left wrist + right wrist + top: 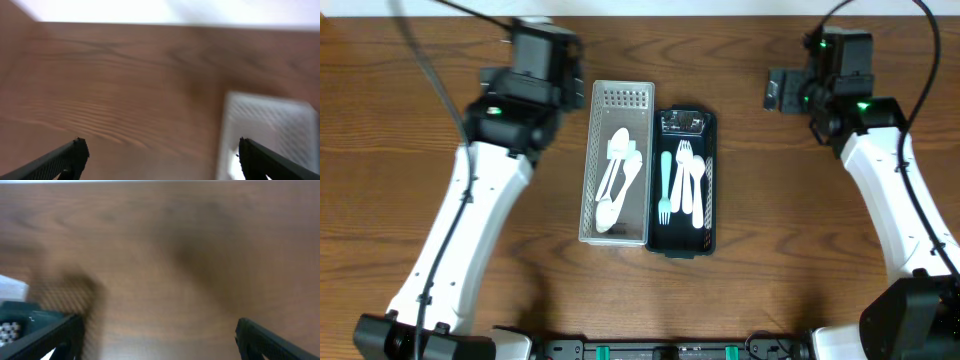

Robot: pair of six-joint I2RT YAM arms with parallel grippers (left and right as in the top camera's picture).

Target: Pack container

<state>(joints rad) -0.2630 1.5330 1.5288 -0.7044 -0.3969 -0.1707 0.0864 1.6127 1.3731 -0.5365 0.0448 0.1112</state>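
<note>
Left wrist shows the grey tray (265, 125) just right of the spread, empty left gripper (161, 147); the right gripper (158, 325), also spread, hangs farther off.

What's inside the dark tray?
The dark tray holds cutlery lying lengthwise: one teal fork, white forks and a white spoon. They overlap, so the exact count and anything beneath them is hidden.
</note>
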